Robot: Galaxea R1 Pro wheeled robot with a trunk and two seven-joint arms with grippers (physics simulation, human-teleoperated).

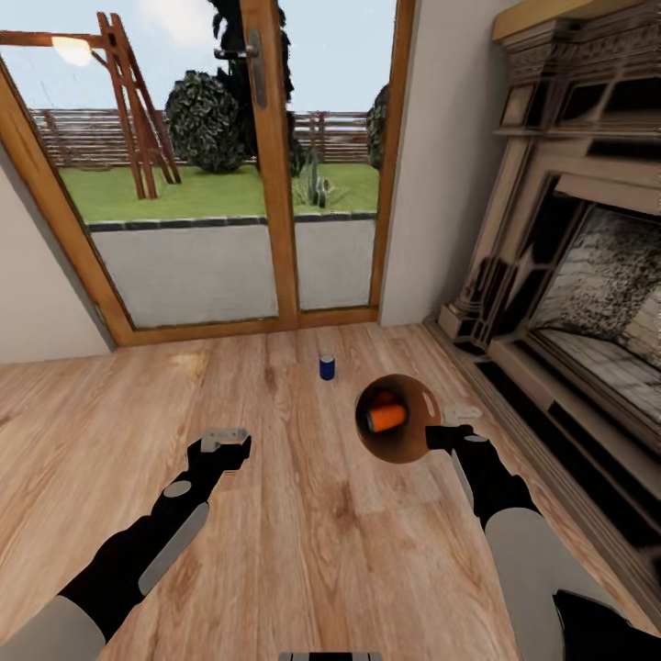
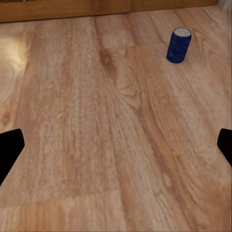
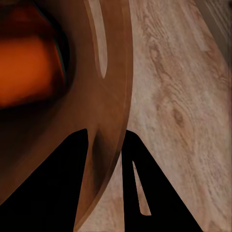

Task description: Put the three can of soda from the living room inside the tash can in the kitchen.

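A blue soda can (image 1: 327,367) stands upright on the wood floor (image 1: 303,532), long axis vertical, well ahead of the left gripper (image 1: 227,441), whose fingers are spread apart and empty. The right gripper (image 1: 450,435) pinches the trash can's rim (image 3: 113,96); the trash can (image 1: 398,419) holds orange cans (image 1: 386,417) lying sideways. The blue can seemingly remains to collect.

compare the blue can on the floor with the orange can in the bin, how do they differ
The blue can stands upright on the wood floor, out in the open; the orange can lies on its side inside the bin. The blue can is untouched, while the orange can is carried along in the bin held by the right gripper. Both are small cylindrical drink cans.
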